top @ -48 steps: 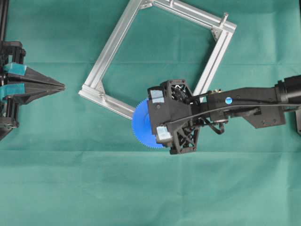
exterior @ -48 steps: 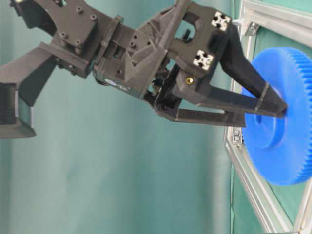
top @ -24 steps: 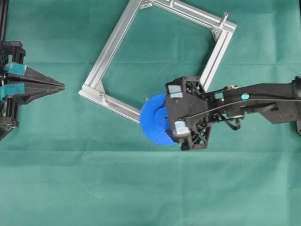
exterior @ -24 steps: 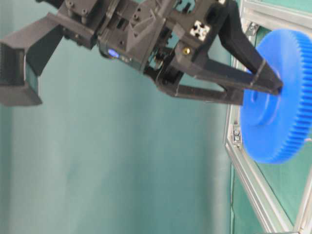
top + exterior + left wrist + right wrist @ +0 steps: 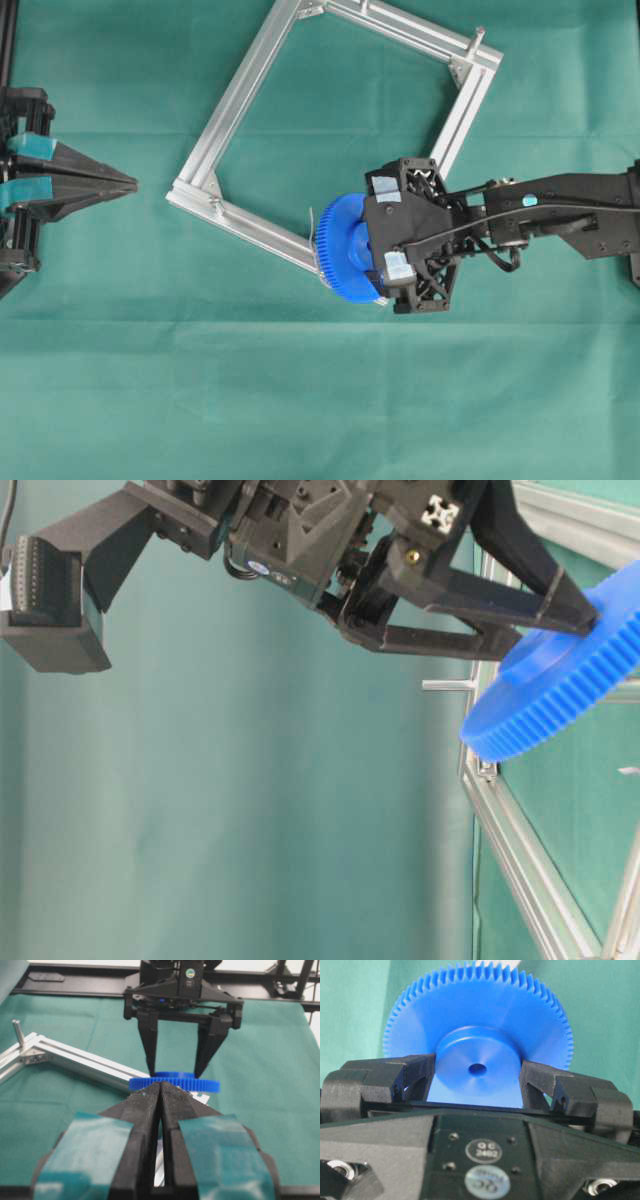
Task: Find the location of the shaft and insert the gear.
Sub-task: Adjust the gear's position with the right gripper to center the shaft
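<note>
My right gripper (image 5: 372, 250) is shut on the raised hub of the blue gear (image 5: 340, 248) and holds it tilted just above the lower corner of the aluminium frame (image 5: 240, 95). In the right wrist view the fingers (image 5: 415, 1077) clamp the hub on both sides of the centre hole of the gear (image 5: 477, 1025). In the table-level view the shaft (image 5: 445, 685) sticks out bare from the rail beside the rim of the gear (image 5: 560, 680). In the overhead view the gear hides it. My left gripper (image 5: 130, 185) is shut and empty at the far left.
A bare silver pin (image 5: 478, 37) stands at the frame's far right corner and also shows in the left wrist view (image 5: 17, 1034). A thin pale wire (image 5: 311, 212) pokes out beside the gear. Green cloth covers the table around the frame.
My right gripper has carried the gear right and toward the frame's lower corner, tipping it from nearly flat to a steeper tilt. The shaft now shows in the table-level view. The left arm has not moved.
</note>
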Robot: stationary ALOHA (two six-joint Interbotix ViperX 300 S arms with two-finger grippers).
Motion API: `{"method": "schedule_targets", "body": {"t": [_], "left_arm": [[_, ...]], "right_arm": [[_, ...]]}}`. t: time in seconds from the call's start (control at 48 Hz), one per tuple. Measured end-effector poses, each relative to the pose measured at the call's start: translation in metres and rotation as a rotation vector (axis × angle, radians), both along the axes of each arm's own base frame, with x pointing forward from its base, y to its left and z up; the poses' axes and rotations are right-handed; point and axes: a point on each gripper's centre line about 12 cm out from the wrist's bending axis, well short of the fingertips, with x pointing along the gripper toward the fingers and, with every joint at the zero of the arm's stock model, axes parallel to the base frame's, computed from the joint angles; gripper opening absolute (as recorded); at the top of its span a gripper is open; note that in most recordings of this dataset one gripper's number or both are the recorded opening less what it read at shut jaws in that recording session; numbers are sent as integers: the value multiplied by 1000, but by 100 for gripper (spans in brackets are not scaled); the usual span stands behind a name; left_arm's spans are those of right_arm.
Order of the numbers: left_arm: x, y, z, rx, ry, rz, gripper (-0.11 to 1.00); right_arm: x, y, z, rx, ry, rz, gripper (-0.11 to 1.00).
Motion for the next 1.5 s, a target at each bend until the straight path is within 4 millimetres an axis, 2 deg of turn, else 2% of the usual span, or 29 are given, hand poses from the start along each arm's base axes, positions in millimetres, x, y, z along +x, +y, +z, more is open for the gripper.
{"method": "schedule_targets", "body": {"t": [0.479, 1.5], "left_arm": [[0, 0, 0, -1, -2, 2, 1], [2, 0, -2, -2, 9, 0, 1]], "right_arm": [[14, 15, 7, 7, -39, 34, 69], [23, 6, 7, -18, -6, 29, 69]]}}
